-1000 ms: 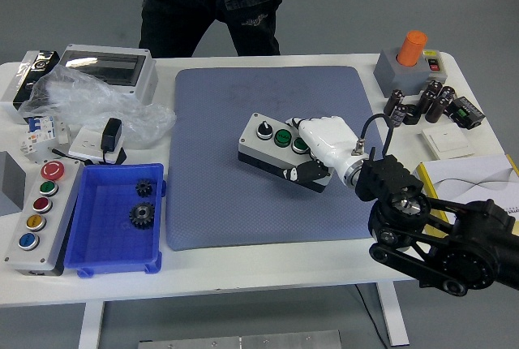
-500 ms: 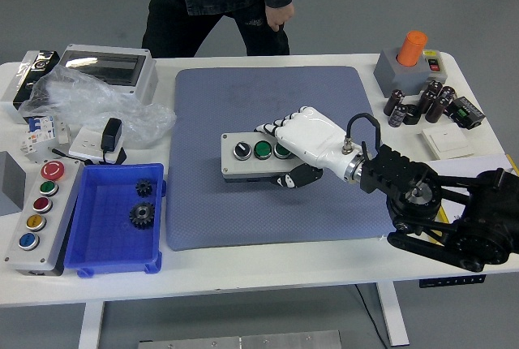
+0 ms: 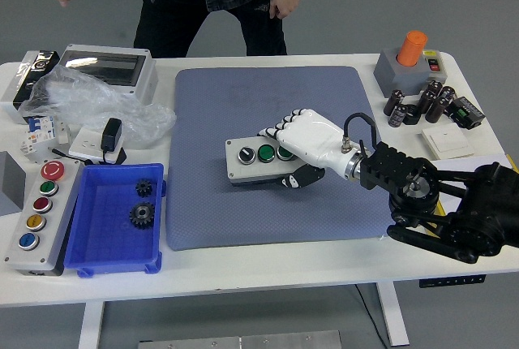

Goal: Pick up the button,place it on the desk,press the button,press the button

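Observation:
A grey button box [image 3: 250, 162] with a black selector knob and two green buttons lies on the blue mat [image 3: 268, 105], near its middle. My right hand [image 3: 293, 154], white with a black arm behind it, comes in from the right. Its fingers lie over the box's right end and its thumb [image 3: 295, 179] presses the front side, so it is shut on the box. The box's right end is hidden under the hand. The box looks level on the mat.
A blue bin [image 3: 89, 247] with gears and a grey panel of coloured buttons [image 3: 39, 216] stand at the left. A plastic bag [image 3: 89, 105], an enclosure [image 3: 109, 66], an orange-topped switch [image 3: 412, 53], capacitors [image 3: 418, 104] and papers [image 3: 470, 172] line the sides. A person [image 3: 219, 0] stands at the far edge.
My right hand has shifted the button box left and turned it, and it sits level on the mat. The person's arms have shifted.

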Tool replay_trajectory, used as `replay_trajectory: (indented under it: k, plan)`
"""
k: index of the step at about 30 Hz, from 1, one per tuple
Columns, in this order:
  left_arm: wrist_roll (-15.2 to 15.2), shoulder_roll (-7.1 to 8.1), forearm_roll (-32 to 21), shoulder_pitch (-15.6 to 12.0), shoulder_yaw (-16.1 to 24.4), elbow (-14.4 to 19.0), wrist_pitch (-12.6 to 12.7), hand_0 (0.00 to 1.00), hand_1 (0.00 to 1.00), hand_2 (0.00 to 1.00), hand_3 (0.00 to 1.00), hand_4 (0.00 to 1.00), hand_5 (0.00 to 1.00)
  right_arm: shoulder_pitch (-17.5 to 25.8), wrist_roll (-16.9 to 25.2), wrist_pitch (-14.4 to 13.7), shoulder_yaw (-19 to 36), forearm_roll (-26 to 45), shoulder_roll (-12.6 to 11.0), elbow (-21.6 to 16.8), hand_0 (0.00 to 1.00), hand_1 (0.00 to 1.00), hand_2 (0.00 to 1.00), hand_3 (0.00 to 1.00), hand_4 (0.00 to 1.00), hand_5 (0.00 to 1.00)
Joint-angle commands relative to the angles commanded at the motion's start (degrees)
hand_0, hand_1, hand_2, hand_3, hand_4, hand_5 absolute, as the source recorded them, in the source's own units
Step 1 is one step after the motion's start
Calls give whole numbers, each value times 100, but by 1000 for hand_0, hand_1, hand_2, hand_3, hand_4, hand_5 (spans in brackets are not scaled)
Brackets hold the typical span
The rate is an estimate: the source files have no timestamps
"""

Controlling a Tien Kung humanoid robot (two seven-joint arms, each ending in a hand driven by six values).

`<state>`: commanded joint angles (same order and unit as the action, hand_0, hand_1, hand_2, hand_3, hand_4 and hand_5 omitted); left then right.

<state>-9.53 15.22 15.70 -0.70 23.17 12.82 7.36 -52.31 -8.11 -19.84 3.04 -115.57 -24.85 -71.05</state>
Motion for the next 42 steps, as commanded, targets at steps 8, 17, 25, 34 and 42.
replay_trajectory:
  k: [8, 17, 25, 34, 42]
  plan:
    - [3, 2, 15, 3, 13, 6, 5, 669, 699, 624, 646, 656, 356, 25, 44, 5, -93, 156, 79, 245, 724, 699, 689, 395, 529, 24]
    - [5, -8, 15, 3, 17, 5, 7, 669, 698, 624, 645, 658, 357, 35, 72, 41, -75, 316, 113, 413, 721, 701, 692, 399, 532, 28]
    - [10, -14, 2, 4, 18, 1, 12, 669, 699, 623, 646, 657, 353, 39, 118, 131, -24, 377, 118, 465, 724, 702, 697, 400, 544, 29]
    - [12, -18, 13, 9, 33, 2, 12, 669, 699, 623, 647, 657, 353, 48, 119, 249, 56, 424, 112, 471, 744, 716, 713, 464, 566, 22]
    - [11, -17, 4, 2, 24, 0, 9, 669, 699, 623, 647, 657, 352, 45, 66, 369, 104, 511, 90, 427, 755, 737, 755, 667, 697, 154]
